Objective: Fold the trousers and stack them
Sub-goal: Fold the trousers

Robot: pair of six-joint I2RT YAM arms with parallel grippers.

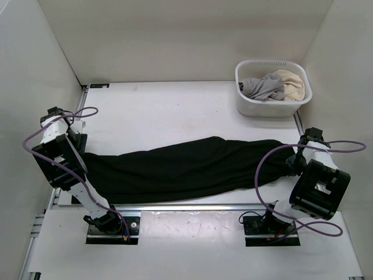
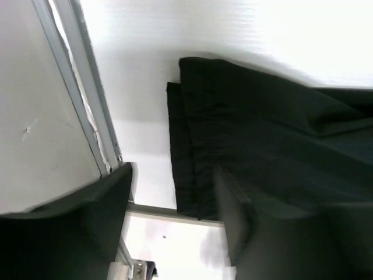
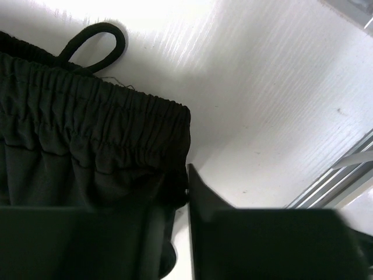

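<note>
Trousers (image 3: 87,146) seemingly between right hand's (image 3: 180,233) fingers (image 3: 250,245)

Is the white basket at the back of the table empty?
No, the basket holds a grey garment and a cream one.

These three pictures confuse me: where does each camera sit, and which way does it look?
Top: above and behind, looking down on the table; the left arm and right arm show.
Left wrist: on the left arm, looking past the left tool at the trousers' leg ends.
Right wrist: past the right tool at the waistband.
All share the trousers.
</note>
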